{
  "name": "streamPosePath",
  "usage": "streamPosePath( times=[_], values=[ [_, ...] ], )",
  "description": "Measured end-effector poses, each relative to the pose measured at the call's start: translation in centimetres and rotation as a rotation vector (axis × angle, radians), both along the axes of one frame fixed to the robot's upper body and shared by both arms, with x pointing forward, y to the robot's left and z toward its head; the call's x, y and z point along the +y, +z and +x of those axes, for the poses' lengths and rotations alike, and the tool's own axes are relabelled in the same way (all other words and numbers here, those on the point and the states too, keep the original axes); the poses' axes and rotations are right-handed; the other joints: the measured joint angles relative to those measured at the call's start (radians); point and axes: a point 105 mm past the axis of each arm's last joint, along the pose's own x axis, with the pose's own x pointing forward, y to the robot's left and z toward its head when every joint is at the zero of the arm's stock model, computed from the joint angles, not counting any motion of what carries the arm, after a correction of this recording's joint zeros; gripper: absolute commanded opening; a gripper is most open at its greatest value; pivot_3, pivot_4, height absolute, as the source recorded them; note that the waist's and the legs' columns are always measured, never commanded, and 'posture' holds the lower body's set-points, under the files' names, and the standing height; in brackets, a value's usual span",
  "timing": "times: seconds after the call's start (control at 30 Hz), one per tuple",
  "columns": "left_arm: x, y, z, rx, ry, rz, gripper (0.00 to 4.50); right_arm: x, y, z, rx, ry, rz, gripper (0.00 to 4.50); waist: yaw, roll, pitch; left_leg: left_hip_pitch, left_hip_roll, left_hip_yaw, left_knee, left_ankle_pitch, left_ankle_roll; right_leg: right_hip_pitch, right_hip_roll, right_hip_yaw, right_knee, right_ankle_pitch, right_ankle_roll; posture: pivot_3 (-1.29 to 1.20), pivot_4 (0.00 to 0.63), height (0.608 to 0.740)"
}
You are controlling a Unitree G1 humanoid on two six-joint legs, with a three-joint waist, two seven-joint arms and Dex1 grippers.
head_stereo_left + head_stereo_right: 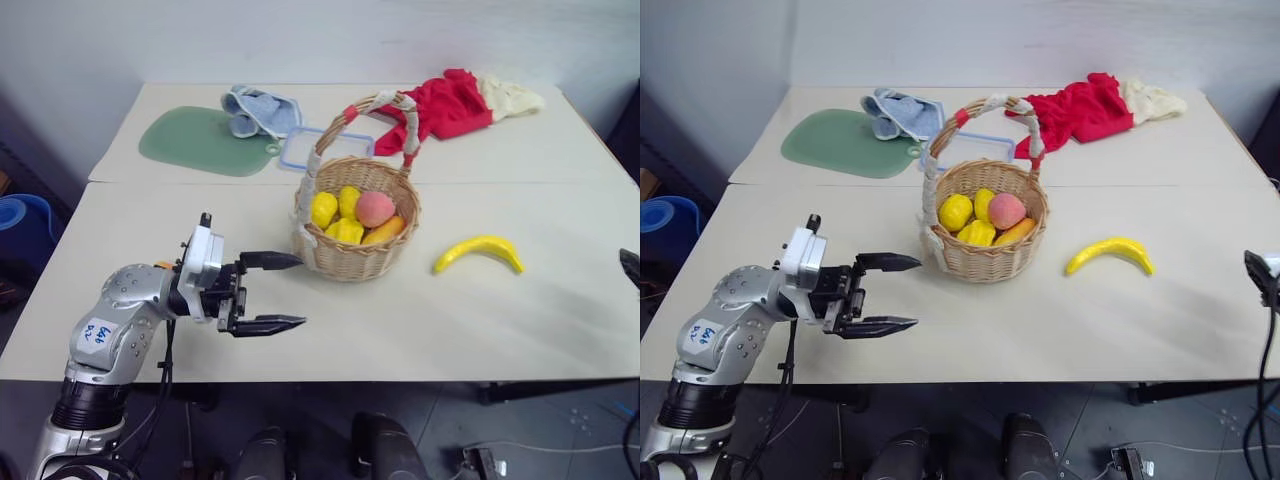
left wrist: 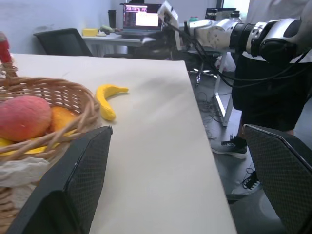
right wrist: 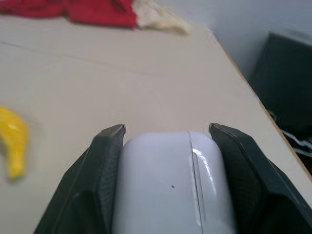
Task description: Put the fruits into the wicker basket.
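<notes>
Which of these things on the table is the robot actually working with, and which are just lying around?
Part of the job:
- wicker basket
- lemons, peach and mango, already in the basket
- banana, still on the table

Just lying about:
- green mat
- blue cloth
- clear blue-rimmed container
- red and cream cloth
- white case, gripped in the right tool
</notes>
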Motion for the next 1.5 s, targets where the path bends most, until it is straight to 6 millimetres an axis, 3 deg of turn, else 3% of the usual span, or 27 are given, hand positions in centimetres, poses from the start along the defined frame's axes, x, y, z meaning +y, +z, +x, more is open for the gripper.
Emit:
streamPosePath(
  times=[0.13, 0.2, 0.37, 0.43, 0.57, 0.63, 0.67, 0.8, 0.9, 1.0, 1.13, 1.2, 1.27, 1.3, 1.4, 1.5],
  values=[
    [-0.1, 0.2, 0.6, -0.025, 0.009, -0.003, 4.50, -0.8, -3.7, 0.8, 0.121, -0.089, 0.088, 2.37, 0.001, 0.002, 0.001, -0.001, 0.000, 0.000, 0.000, 0.000, 0.000, 0.000, 0.000, 0.001, 0.000, 0.000, 0.000, 0.00, 0.150, 0.740],
    [-0.1, 0.3, 0.7, -0.032, 0.015, -0.002, 4.50, -0.6, -4.5, 0.9, 0.145, -0.077, 0.112, 3.13, 0.004, 0.002, 0.001, -0.002, 0.000, -0.001, 0.001, 0.000, 0.000, 0.000, 0.000, 0.002, -0.001, 0.000, 0.000, 0.00, 0.150, 0.740],
    [1.1, 0.4, 0.9, -0.038, 0.069, 0.011, 4.50, -0.4, -4.6, 0.4, 0.128, -0.045, 0.087, 4.47, 0.005, 0.002, 0.000, -0.003, 0.001, -0.002, 0.003, 0.000, 0.000, 0.000, -0.001, 0.004, -0.001, 0.000, 0.000, 0.00, 0.150, 0.740],
    [2.2, 0.2, 0.9, -0.023, 0.121, 0.022, 4.50, -0.2, -3.8, -0.3, 0.077, -0.003, 0.041, 4.47, 0.004, 0.003, 0.001, -0.003, 0.001, -0.002, 0.002, 0.000, 0.000, 0.000, -0.001, 0.005, -0.001, 0.000, 0.000, 0.00, 0.150, 0.740],
    [5.3, 1.1, 1.5, -0.030, 0.275, 0.049, 4.50, 2.6, 1.1, -0.1, -0.133, 0.196, -0.079, 4.47, -0.003, 0.005, 0.002, -0.002, 0.002, -0.002, 0.002, -0.001, -0.001, 0.000, 0.001, 0.007, 0.000, 0.000, 0.000, 0.00, 0.150, 0.740],
    [8.3, 2.0, 1.7, -0.049, 0.406, 0.056, 4.50, 6.3, 3.7, 0.4, -0.227, 0.368, -0.145, 4.47, -0.008, 0.005, 0.001, 0.000, 0.006, -0.001, 0.002, -0.002, -0.003, 0.000, 0.001, 0.008, 0.000, 0.000, 0.000, 0.00, 0.150, 0.740],
    [10.8, 2.0, 1.9, -0.033, 0.511, 0.049, 4.50, 9.0, 4.5, 0.4, -0.260, 0.481, -0.186, 4.47, -0.011, 0.006, 0.001, 0.001, 0.009, -0.001, 0.002, -0.003, -0.006, 0.000, 0.001, 0.009, 0.001, 0.000, 0.000, 0.00, 0.150, 0.740],
    [18.9, 1.1, 1.3, 0.051, 0.842, -0.008, 4.50, 17.1, 4.6, -0.8, -0.304, 0.794, -0.234, 4.47, 0.000, 0.005, 0.002, 0.001, 0.013, -0.003, 0.001, -0.006, -0.011, -0.005, 0.003, 0.006, 0.009, -0.001, -0.002, 0.00, 0.150, 0.740],
    [25.7, 0.5, -0.6, 0.093, 1.103, -0.024, 4.50, 23.4, 3.7, -3.5, -0.325, 1.057, -0.219, 4.47, 0.005, 0.004, 0.002, 0.001, 0.014, -0.003, -0.002, -0.007, -0.012, -0.006, 0.003, 0.002, 0.009, -0.002, -0.003, 0.00, 0.150, 0.740],
    [31.3, -0.4, -2.8, 0.155, 1.339, -0.057, 4.50, 28.0, 2.9, -5.3, -0.369, 1.209, -0.151, 4.47, 0.008, 0.003, 0.002, 0.001, 0.012, -0.003, 0.000, -0.010, -0.009, -0.006, 0.002, -0.002, 0.008, -0.002, -0.003, 0.00, 0.150, 0.740],
    [34.8, -3.4, -4.8, 0.295, 1.514, -0.032, 4.50, 31.7, 2.4, -6.9, -0.403, 1.345, -0.142, 4.47, 0.009, -0.001, 0.001, 0.001, 0.011, -0.002, 0.005, -0.016, -0.005, -0.004, -0.002, -0.002, 0.007, -0.002, -0.003, 0.00, 0.150, 0.740],
    [34.9, -4.3, -5.1, 0.339, 1.514, -0.004, 4.50, 32.0, 2.2, -6.9, -0.409, 1.334, -0.134, 4.47, 0.010, -0.005, -0.001, 0.000, 0.010, -0.002, 0.005, -0.018, -0.009, -0.004, -0.006, -0.003, 0.007, -0.002, -0.003, 0.00, 0.150, 0.740],
    [33.5, -4.7, -5.0, 0.303, 1.413, 0.129, 4.50, 32.0, 2.3, -6.6, -0.415, 1.312, -0.138, 4.47, 0.009, -0.009, -0.003, 0.000, 0.011, -0.002, 0.005, -0.019, -0.012, -0.005, -0.007, -0.004, 0.008, -0.002, -0.003, 0.00, 0.150, 0.740],
    [32.3, -4.6, -4.7, 0.263, 1.330, 0.189, 4.50, 32.0, 2.4, -6.6, -0.416, 1.306, -0.139, 4.47, 0.010, -0.011, -0.004, 0.000, 0.011, -0.003, 0.005, -0.020, -0.013, -0.005, -0.007, -0.004, 0.008, -0.002, -0.003, 0.00, 0.150, 0.740],
    [25.8, -3.6, -3.4, 0.048, 0.923, 0.370, 4.50, 32.2, 2.2, -6.7, -0.410, 1.316, -0.139, 4.47, 0.014, -0.011, -0.004, 0.000, 0.011, -0.003, 0.005, -0.021, -0.014, -0.005, -0.007, -0.004, 0.008, -0.002, -0.003, 0.00, 0.150, 0.740],
    [22.8, -3.4, -2.3, -0.033, 0.737, 0.441, 4.50, 32.7, 1.2, -7.3, -0.383, 1.355, -0.133, 4.47, 0.009, -0.010, -0.004, 0.001, 0.013, -0.001, 0.005, -0.019, -0.009, -0.005, -0.003, -0.005, 0.009, -0.002, -0.004, 0.00, 0.150, 0.740]
  ],
)
